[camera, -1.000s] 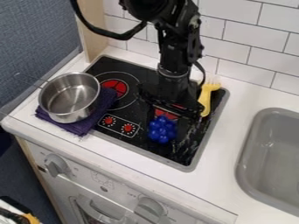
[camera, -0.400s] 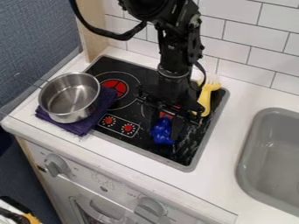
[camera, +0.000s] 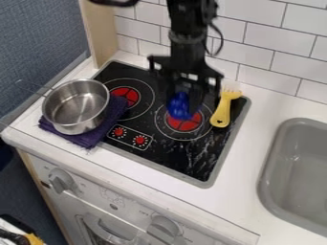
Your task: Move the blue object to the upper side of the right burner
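The black gripper (camera: pixel 181 103) hangs over the upper part of the right burner, its fingers closed around the blue object (camera: pixel 179 106). That object is a bumpy, grape-like blue cluster, partly hidden between the fingers. It overlaps the upper left of the red centre of the right burner (camera: pixel 184 125) in the view and appears lifted off the stove; its exact height is hard to tell.
A steel pot (camera: pixel 76 106) stands on a purple cloth (camera: pixel 89 137) at the stove's left. A yellow brush (camera: pixel 223 109) lies on the stove's right edge, close to the gripper. The grey sink (camera: pixel 296 173) is at the right, and the tiled wall (camera: pixel 254 45) rises behind.
The gripper has closed on the blue object and moved up and away from the stove's front, carrying it from below the right burner to above it. Pot and brush have not moved.
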Controlling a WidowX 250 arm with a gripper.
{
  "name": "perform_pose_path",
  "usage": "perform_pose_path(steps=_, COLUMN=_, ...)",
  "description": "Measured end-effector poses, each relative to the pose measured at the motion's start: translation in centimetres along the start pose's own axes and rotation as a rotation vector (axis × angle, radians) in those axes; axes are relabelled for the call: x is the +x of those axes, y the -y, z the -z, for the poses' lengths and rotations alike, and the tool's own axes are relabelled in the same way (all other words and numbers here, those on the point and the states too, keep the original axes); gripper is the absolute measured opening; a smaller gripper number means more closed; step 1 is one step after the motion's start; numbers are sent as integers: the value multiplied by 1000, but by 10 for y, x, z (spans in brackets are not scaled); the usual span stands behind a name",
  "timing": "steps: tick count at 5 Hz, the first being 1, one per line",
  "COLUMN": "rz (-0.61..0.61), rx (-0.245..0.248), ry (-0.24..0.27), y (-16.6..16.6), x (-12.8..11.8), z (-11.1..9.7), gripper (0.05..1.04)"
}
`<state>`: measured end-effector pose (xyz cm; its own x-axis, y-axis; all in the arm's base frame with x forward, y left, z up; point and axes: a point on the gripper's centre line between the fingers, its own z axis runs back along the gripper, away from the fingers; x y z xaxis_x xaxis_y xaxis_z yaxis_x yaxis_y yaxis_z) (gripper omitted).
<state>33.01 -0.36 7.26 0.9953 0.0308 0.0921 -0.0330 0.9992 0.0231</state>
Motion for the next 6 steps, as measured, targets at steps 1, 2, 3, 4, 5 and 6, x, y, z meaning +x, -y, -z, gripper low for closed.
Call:
perform_pose_path(steps=1, rz=-37, rx=8, ry=22, y=-15, x=24, z=3, gripper=597)
perform_pose_path(steps=2, rz=-33, rx=23, ry=4, y=-20, x=38, z=19, gripper=596)
perform_pose_path(steps=3, rz=-38, rx=42, ry=-55, y=-22, x=45, z=45, gripper=596)
perform_pose_path(steps=4, rz=-29, rx=42, ry=-65, y=-21, x=47, z=49, gripper=596)
perform_pose_path(steps=5, rz=-28, rx=41, ry=-70, y=-20, x=49, z=50, gripper=662)
perform_pose_path(steps=6, rz=-19, rx=33, ry=-71, y=-19, x=44, z=55, gripper=948)
